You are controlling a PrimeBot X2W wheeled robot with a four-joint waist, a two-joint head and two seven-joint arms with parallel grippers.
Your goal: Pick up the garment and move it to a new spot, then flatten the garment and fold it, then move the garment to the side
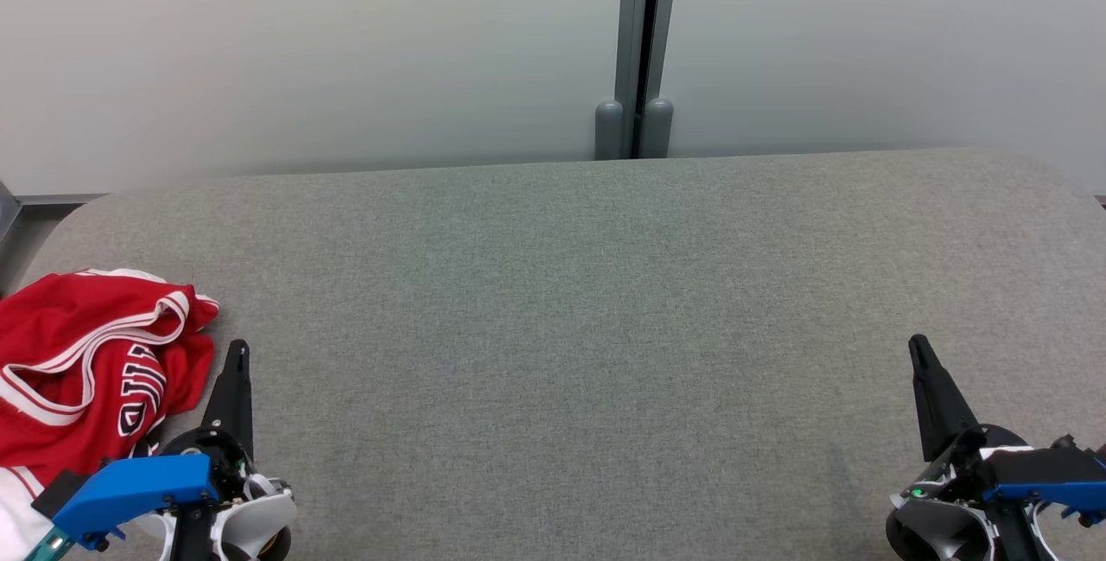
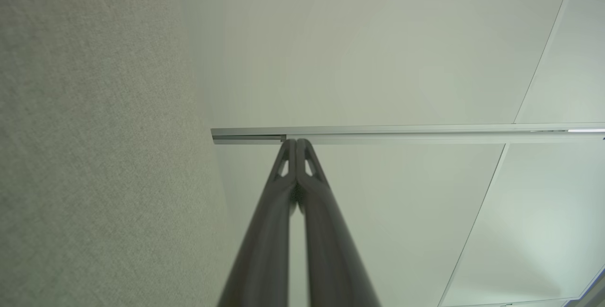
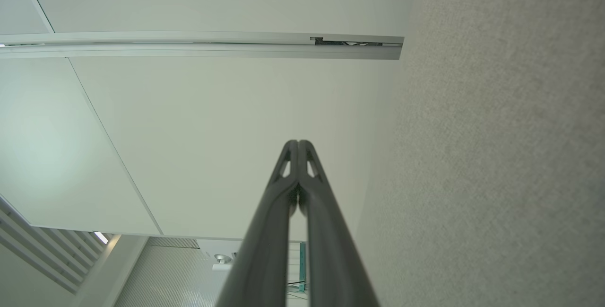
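Note:
A red garment with white trim and dark lettering lies crumpled at the near left corner of the grey fabric table. My left gripper stands just right of it, shut and holding nothing, its tip a short way from the cloth's edge. At the near right, far from the garment, my right gripper is shut and holds nothing as well. In the left wrist view the left gripper has its fingers pressed together, pointing up at a pale wall. The right gripper looks the same in the right wrist view.
Pale wall panels rise behind the table, split by a grey post at the back middle. A metal rail crosses the wall. The table's corners are rounded.

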